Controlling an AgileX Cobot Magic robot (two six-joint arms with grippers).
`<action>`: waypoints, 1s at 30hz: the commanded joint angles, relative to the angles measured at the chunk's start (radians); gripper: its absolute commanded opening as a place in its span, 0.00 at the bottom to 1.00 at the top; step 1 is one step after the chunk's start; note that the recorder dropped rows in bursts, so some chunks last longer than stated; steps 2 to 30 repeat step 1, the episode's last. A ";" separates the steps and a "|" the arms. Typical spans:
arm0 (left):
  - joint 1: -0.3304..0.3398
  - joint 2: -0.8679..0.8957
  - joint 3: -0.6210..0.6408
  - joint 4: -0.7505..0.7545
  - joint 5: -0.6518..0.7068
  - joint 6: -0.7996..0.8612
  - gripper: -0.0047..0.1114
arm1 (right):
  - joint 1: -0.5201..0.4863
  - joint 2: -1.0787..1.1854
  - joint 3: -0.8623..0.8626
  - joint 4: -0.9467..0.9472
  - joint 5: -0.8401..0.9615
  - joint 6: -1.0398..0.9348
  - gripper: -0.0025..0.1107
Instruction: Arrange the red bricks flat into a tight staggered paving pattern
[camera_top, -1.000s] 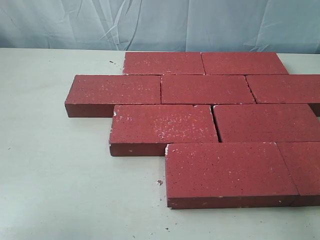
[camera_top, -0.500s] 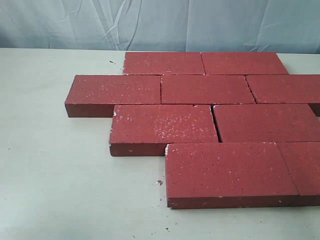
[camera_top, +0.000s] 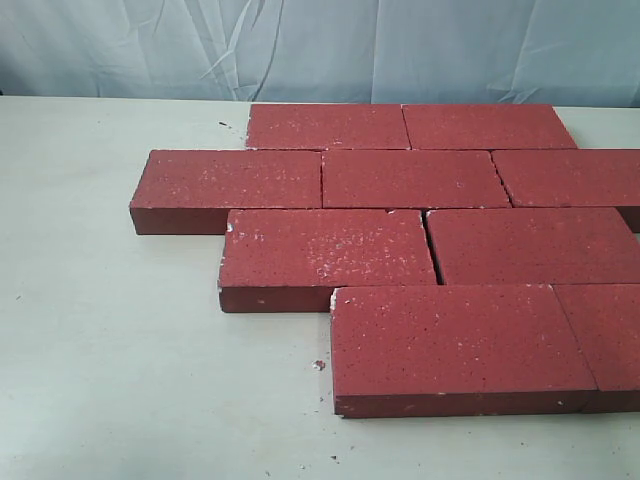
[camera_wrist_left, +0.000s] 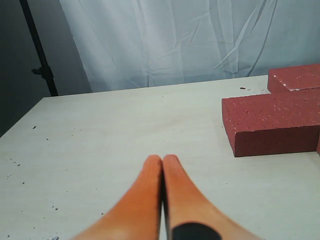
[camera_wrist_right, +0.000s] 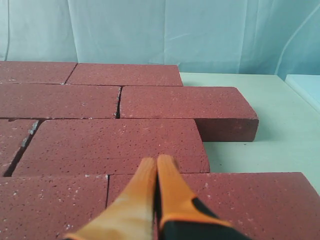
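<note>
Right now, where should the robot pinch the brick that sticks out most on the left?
Probably its left half, from above, pinching across the two long sides. That brick lies flat and pokes out past the row behind and the row in front, so both long faces are bare there. Its right end butts against a neighbour.

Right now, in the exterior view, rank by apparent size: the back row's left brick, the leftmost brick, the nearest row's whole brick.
1. nearest row's whole brick
2. leftmost brick
3. back row's left brick
All look like the same kind of brick; nearness to the camera may explain this order.
</note>
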 joint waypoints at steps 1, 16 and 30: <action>0.004 -0.004 0.005 -0.002 0.001 0.000 0.04 | -0.005 -0.007 0.001 0.001 -0.006 0.000 0.01; 0.004 -0.004 0.005 -0.002 0.001 0.000 0.04 | -0.005 -0.007 0.001 0.001 -0.006 0.000 0.01; 0.004 -0.004 0.005 -0.002 0.001 0.000 0.04 | -0.005 -0.007 0.001 0.001 -0.006 0.000 0.01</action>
